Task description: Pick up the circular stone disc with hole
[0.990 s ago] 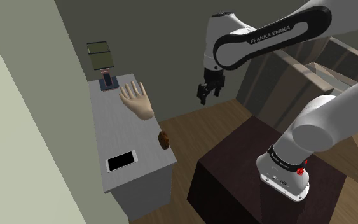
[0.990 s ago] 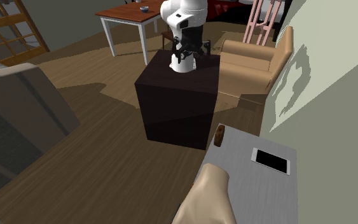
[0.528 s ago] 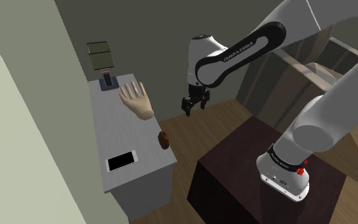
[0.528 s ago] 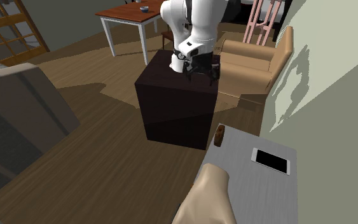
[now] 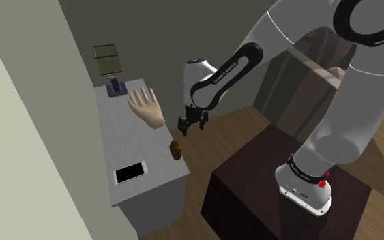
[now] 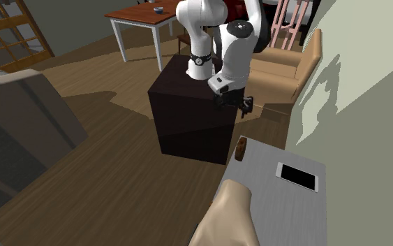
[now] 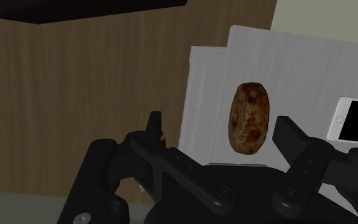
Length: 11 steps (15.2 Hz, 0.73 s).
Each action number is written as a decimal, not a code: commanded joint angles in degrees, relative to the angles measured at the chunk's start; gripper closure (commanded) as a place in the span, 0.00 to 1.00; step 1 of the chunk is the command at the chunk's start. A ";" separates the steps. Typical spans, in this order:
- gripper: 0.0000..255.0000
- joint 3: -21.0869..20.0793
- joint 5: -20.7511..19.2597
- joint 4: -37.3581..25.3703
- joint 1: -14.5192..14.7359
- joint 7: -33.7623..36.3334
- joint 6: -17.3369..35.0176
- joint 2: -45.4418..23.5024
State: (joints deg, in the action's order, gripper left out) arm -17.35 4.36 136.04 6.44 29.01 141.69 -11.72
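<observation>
The white Franka arm (image 5: 299, 41) is the largest element, arching from its base over the wooden floor (image 5: 214, 140) toward the shoulder view's left. Its base sits on the stand (image 5: 248, 187), 1 dark, near-black box. To the shoulder view's left of the stand, apart from it and set along a pale wall, is the grey bench (image 5: 125, 140), a long narrow top that carries 4 items. At the bench's far end stands a small blue and red object (image 5: 117, 86), too small to identify. Next to it rests a beige model of a human hand (image 5: 147, 108), fingers spread and pointing toward the far end. Toward the near end lies 1 white phone (image 5: 130, 172), flat, with its black screen facing up.

The all-black gripper (image 5: 192, 127) hangs from the wrist, pointing down, above the floor just off the bench's edge and between the hand model and the disc in the shoulder view. Its 2 fingers (image 7: 289, 135) stand apart, open, and grasp nothing.

The disc (image 5: 175, 150), mottled brown, sits at the bench edge that faces the stand, between the hand model and the phone. In the wrist view the disc (image 7: 250, 118) appears as an upright oval beyond the open fingers, untouched by either; its hole cannot be made out.
</observation>
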 commanded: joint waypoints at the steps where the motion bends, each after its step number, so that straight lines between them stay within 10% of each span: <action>1: 0.00 0.23 -0.72 -2.55 0.86 2.15 2.14 -4.73; 11: 0.00 2.34 -2.39 -15.92 5.54 8.54 7.20 -22.91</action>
State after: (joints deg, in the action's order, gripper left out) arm -15.21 2.10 120.76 11.76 37.39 148.43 -33.57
